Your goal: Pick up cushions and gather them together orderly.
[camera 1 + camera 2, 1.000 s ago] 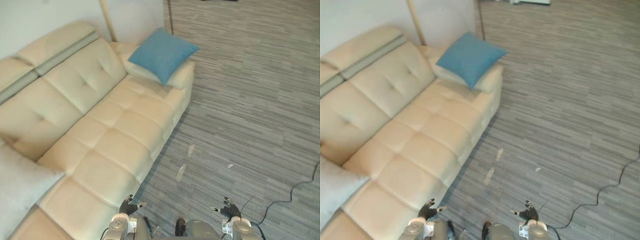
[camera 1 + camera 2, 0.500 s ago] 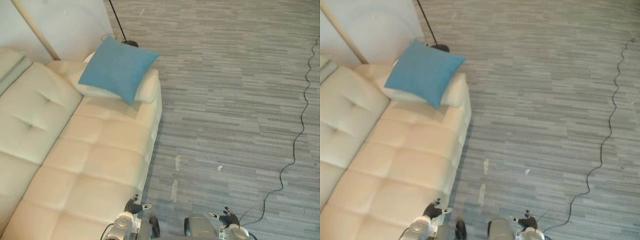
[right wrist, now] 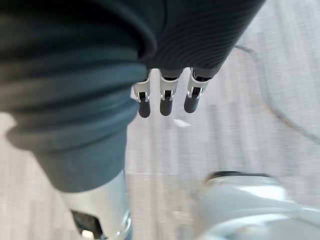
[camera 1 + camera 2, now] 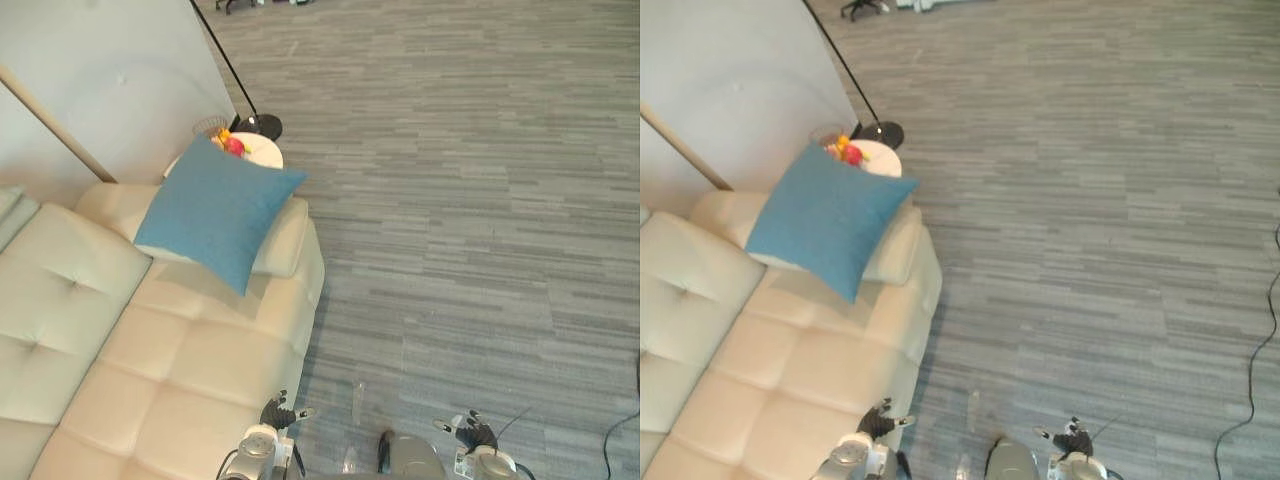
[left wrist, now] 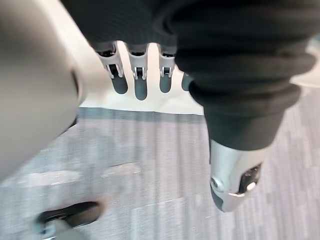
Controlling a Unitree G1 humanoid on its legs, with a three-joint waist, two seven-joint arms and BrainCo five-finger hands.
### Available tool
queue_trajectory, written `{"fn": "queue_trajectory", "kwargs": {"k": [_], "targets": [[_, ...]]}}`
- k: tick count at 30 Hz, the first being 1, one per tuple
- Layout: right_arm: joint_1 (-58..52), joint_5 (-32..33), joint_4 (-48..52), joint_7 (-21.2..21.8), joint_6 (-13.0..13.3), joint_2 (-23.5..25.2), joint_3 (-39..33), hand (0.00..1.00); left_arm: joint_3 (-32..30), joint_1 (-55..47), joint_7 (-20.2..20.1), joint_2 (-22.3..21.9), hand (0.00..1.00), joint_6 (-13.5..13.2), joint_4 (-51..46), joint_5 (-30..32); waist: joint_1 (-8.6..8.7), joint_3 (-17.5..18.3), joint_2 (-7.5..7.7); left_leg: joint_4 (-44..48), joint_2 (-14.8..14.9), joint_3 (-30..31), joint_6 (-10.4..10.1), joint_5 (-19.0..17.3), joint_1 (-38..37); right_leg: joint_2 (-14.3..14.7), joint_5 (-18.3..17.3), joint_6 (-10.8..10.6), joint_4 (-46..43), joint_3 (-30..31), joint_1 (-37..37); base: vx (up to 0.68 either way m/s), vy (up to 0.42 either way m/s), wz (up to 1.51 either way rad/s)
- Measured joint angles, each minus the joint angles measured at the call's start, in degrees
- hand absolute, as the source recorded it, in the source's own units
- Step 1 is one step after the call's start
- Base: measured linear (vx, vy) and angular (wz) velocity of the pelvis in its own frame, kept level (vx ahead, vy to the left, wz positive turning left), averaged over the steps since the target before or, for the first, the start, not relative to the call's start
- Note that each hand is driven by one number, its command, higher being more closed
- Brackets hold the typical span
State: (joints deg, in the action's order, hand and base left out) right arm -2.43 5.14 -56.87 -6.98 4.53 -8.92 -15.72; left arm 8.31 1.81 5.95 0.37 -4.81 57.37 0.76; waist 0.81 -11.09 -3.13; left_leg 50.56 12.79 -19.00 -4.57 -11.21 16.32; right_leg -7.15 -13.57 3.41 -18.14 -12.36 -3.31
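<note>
Status: the task has not visibly begun. The blue cushion leans on the far armrest of the cream sofa, well ahead of the left robot hand and a little to its left, and no second cushion lies beside it. The left robot hand hangs low just beside the sofa's front edge. Its wrist view shows the fingers relaxed and spread in front of the sofa's edge, only the thumb over the carpet, holding nothing. The right robot hand hangs low over the grey carpet floor, well apart from the sofa. Its fingers are likewise loose and empty. My assessment is that every step is outstanding: approach, grasp and carry of the cushion, then orderly placement with the others. Comparison with the earlier frames: the whole picture has shifted along the sofa towards the armrest end, so the camera has moved and the furniture has not. The blue cushion keeps the same seat on the armrest. The base of a floor lamp beyond the armrest has come into frame. One second ago a pale grey cushion lay at the opposite end of the sofa, and it presumably remains to be gathered. Both robot hands stay empty and low.
</note>
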Motion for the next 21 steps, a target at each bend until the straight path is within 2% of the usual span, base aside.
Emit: {"fn": "queue_trajectory", "kwargs": {"k": [1, 2, 3, 4, 5, 6, 7, 8, 9, 10, 11, 12, 14, 17, 18, 19, 20, 21], "targets": [[0.0, 0.0, -0.1, -0.2, 0.0, 0.1, -0.8, 0.00, 0.0, 0.0, 0.0, 0.0, 0.00, 0.0, -0.8, -0.2, -0.23, -0.2, 0.08, -10.1, -1.7, -0.7, -0.3, 0.1, 0.7, 0.0, 0.0, -0.3, 1.6, -0.1, 2.0, 0.33, 0.008, -0.06], [-0.1, 0.0, -0.1, -0.3, 0.0, 0.1, -1.1, 0.00, 0.0, 0.1, 0.1, -0.1, 0.00, 0.0, -1.2, -0.6, -0.32, -0.2, 0.09, -23.2, -4.2, -0.3, -1.7, 1.5, 0.2, -0.1, -0.3, -1.2, 3.0, -0.1, 3.7, 0.34, 0.020, -0.12], [0.0, 0.0, -0.1, -0.4, 0.1, 0.1, -1.1, 0.00, 0.1, 0.0, 0.1, -0.2, 0.00, 0.0, -1.2, -0.9, -0.33, -0.3, -0.04, -29.4, -5.3, 0.1, -2.1, 3.0, -0.6, 0.0, -0.6, -1.8, 3.6, 0.0, 4.6, 0.43, 0.079, -0.18], [-0.2, -0.1, -0.1, -0.4, 0.1, -0.1, -1.1, 0.00, 0.2, -0.3, 0.1, -0.5, 0.00, 0.0, -1.2, -0.9, -0.35, -0.3, -0.65, -38.7, -6.8, 0.9, -2.7, 7.4, -1.5, 0.4, -1.4, -3.0, 4.5, 0.0, 6.4, 0.44, 0.136, -0.22], [-0.4, -0.2, -0.1, -0.6, 0.0, -0.2, -1.0, 0.00, 0.7, -0.6, 0.1, -0.8, 0.00, 0.1, -1.1, -0.9, -0.48, 0.0, -1.69, -42.0, -7.0, 0.8, -2.3, 9.3, -2.3, 1.4, -2.6, -4.2, 5.1, 0.2, 7.7, 0.44, 0.178, -0.26], [-0.4, -0.4, -0.1, -0.6, 0.0, -0.2, -1.0, 0.00, 0.7, -0.7, 0.1, -0.9, 0.00, 0.1, -1.1, -0.9, -0.55, 0.0, -1.81, -41.4, -7.4, 1.6, 0.9, 12.0, -2.4, 1.6, -4.4, -5.0, 4.7, 0.5, 8.6, 0.36, 0.204, -0.16], [-0.4, -0.7, 0.0, -0.7, 0.0, 0.6, -0.8, 0.00, 0.6, -0.7, 0.0, -0.4, 0.00, 0.1, -1.1, -0.9, -0.65, 0.0, -0.20, -38.8, -9.2, 1.8, 2.8, 12.3, -2.2, -0.3, -7.1, -6.0, 3.0, 0.6, 9.3, 0.30, 0.170, -0.01], [-0.6, -0.7, 0.0, -0.7, 0.0, 1.1, -0.6, 0.00, 0.7, -0.7, 0.0, -0.2, 0.00, 0.1, -1.1, -0.9, -0.55, 0.4, 0.54, -37.4, -10.2, 1.7, 4.2, 11.1, -2.1, -1.6, -8.2, -6.6, 1.8, 0.6, 9.4, 0.44, 0.127, 0.09], [-1.9, -0.9, -0.4, -0.7, -0.1, 1.8, 0.1, 0.00, 1.0, -0.3, 0.0, 0.0, 0.00, 0.1, -1.1, -0.9, -0.27, 0.9, 3.41, -34.9, -12.6, 1.1, 5.0, 7.5, -2.5, -4.9, -10.3, -9.0, -6.4, 1.8, 8.0, 0.47, 0.099, 0.10], [-1.6, -1.5, -0.2, -0.5, -0.2, 2.1, 0.5, 0.00, 1.5, 0.1, 0.0, 0.0, 0.00, 0.2, -1.0, -0.9, -0.33, 1.0, 3.54, -34.4, -13.4, 1.1, 5.5, 6.1, -3.0, -6.6, -8.9, -10.7, -15.6, 3.1, 3.7, 0.56, 0.134, 0.20], [-0.9, -2.5, -0.2, -0.4, -0.4, 2.7, 1.3, 0.00, 2.5, 0.3, -0.1, 0.7, 0.00, 0.2, -1.0, -0.9, -0.09, 0.9, 3.73, -35.9, -14.5, 1.8, 6.0, 5.3, -4.8, -8.5, -3.9, -11.5, -27.5, 4.0, -2.1, 0.44, 0.142, 0.33], [-0.9, -2.9, -0.2, -0.2, -0.5, 3.1, 2.0, 0.00, 2.9, 0.3, 0.0, 1.1, 0.00, 0.3, -1.0, -1.0, 0.03, 0.7, 3.89, -37.5, -14.9, 2.4, 6.2, 5.3, -6.8, -9.3, -4.4, -11.0, -32.6, 3.6, -4.7, 0.46, 0.106, 0.37], [-1.0, -2.9, -0.2, -0.1, -0.6, 3.1, 2.8, 0.00, 2.9, -0.2, 0.1, 1.6, 0.00, 0.2, -1.1, -1.1, -0.10, 0.6, 3.73, -40.2, -14.7, 2.9, 6.1, 5.9, -11.1, -9.3, -7.0, -9.8, -32.7, 1.8, -6.6, 0.44, 0.022, 0.23], [1.2, -2.9, 0.8, -0.1, -0.4, 2.4, 3.5, 0.00, 2.7, -0.1, 0.4, 2.8, 0.00, 0.2, -1.4, -1.4, -0.11, 0.3, 2.04, -42.4, -12.5, 4.1, 5.9, 5.7, -14.9, -6.4, -8.0, -9.4, -20.2, 1.4, -9.8, 0.36, -0.099, 0.32], [1.5, -2.9, 2.1, 0.0, -0.4, 1.9, 3.9, 0.00, 2.7, -0.2, 0.5, 2.8, 0.00, 0.1, -1.9, -1.6, -0.23, 0.3, 0.84, -42.3, -10.9, 4.9, 5.0, 5.2, -15.6, -4.6, -6.5, -9.8, -13.9, 3.8, -11.4, 0.22, -0.151, 0.28], [1.5, -2.9, 2.4, 0.1, -0.1, 1.9, 4.3, 0.00, 2.7, -0.3, 0.4, 2.8, 0.00, 0.1, -1.9, -1.6, -0.11, 0.3, 0.53, -42.3, -10.1, 5.8, 4.1, 4.7, -16.2, -3.3, -4.0, -10.1, -9.1, 6.8, -12.1, 0.32, -0.258, 0.35], [1.4, -2.9, 2.2, 0.2, 0.1, 2.0, 4.8, 0.00, 2.3, -0.4, 0.5, 2.8, 0.00, 0.1, -1.6, -1.7, -0.03, 0.6, 1.03, -42.0, -9.9, 6.8, 3.0, 4.0, -16.5, -2.5, -0.3, -10.2, -4.2, 10.6, -12.4, 0.26, -0.289, 0.57], [0.9, -2.9, 2.0, 0.2, 0.1, 2.1, 5.0, 0.00, 1.9, -0.6, 0.5, 2.9, 0.00, 0.1, -1.1, -1.7, 0.20, 0.7, 1.58, -40.7, -9.7, 8.9, 0.8, 2.5, -16.5, -2.1, 7.5, -9.8, -2.1, 13.2, -11.9, 0.26, -0.317, 0.52]]}}
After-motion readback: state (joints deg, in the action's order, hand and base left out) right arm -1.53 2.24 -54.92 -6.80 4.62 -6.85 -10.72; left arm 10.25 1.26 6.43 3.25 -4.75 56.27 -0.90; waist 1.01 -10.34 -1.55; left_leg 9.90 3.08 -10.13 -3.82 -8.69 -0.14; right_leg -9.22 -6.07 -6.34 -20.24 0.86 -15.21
